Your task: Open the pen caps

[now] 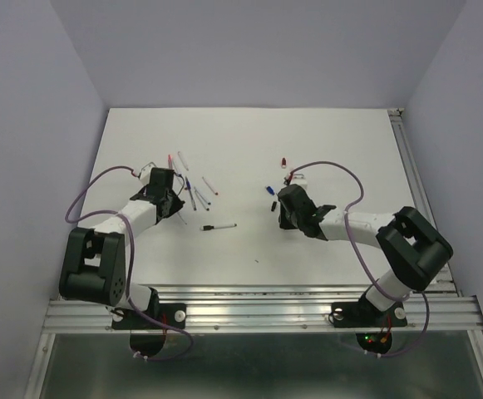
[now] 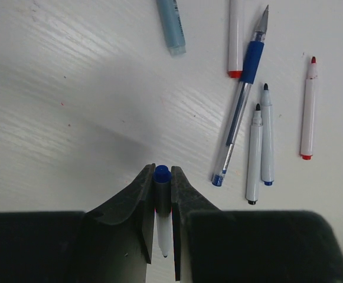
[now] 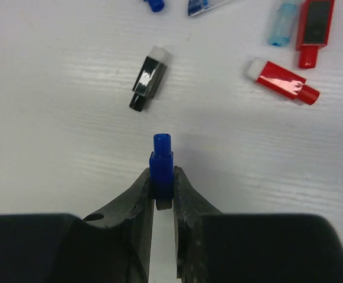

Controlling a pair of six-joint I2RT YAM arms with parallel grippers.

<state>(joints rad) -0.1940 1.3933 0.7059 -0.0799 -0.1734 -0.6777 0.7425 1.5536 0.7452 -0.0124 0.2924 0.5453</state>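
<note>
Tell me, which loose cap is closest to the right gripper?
The black cap with the white end, just ahead of the right gripper, which grips a blue cap. The red caps and the pale blue one lie farther off.

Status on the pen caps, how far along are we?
Done: a black cap and a red cap lie loose by the right arm; bare-tipped pens lie by the left. In hand: right claw grips a blue cap, left claw a blue-ended pen. Left: possibly the lone pen mid-table; its cap state is unclear.
</note>
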